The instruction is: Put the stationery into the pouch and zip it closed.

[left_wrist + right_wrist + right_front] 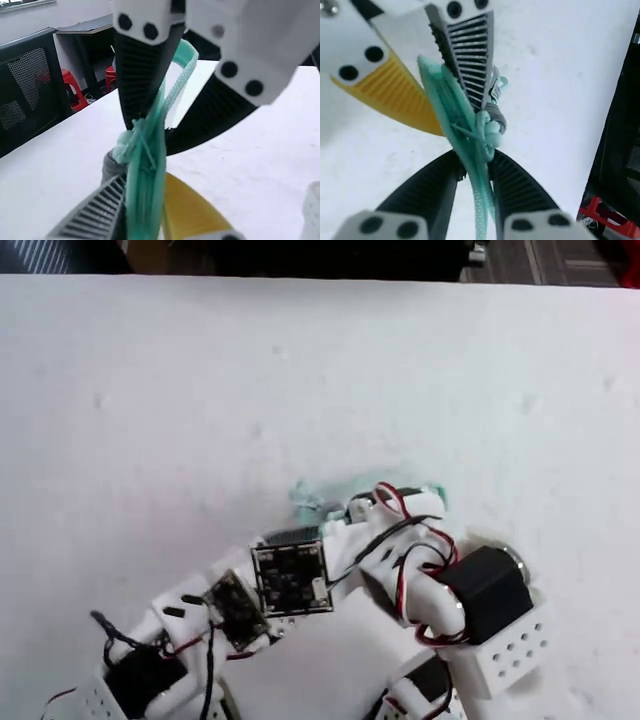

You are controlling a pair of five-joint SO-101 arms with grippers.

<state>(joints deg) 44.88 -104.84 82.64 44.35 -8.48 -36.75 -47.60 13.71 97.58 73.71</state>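
A teal mesh pouch [310, 502] is held up above the white table [300, 370], mostly covered by both arms, which meet over it. In the left wrist view my left gripper [152, 132], with one grey and one yellow finger, is shut on the pouch [150, 190] by its teal cord. Just beside it sit the cord's knot and a grey zipper pull [107, 170]. The right gripper [145, 200], with black ribbed fingers, pinches the same mesh from the opposite side. In the right wrist view that right gripper [465, 120] is shut on the pouch [442, 90], facing the left gripper [475, 165]. No stationery is visible.
The table's far edge [320, 276] runs along the top of the high view, with wide bare surface behind and to the left of the arms. Off the table stand a dark mesh chair [25, 80] and red stools [75, 90].
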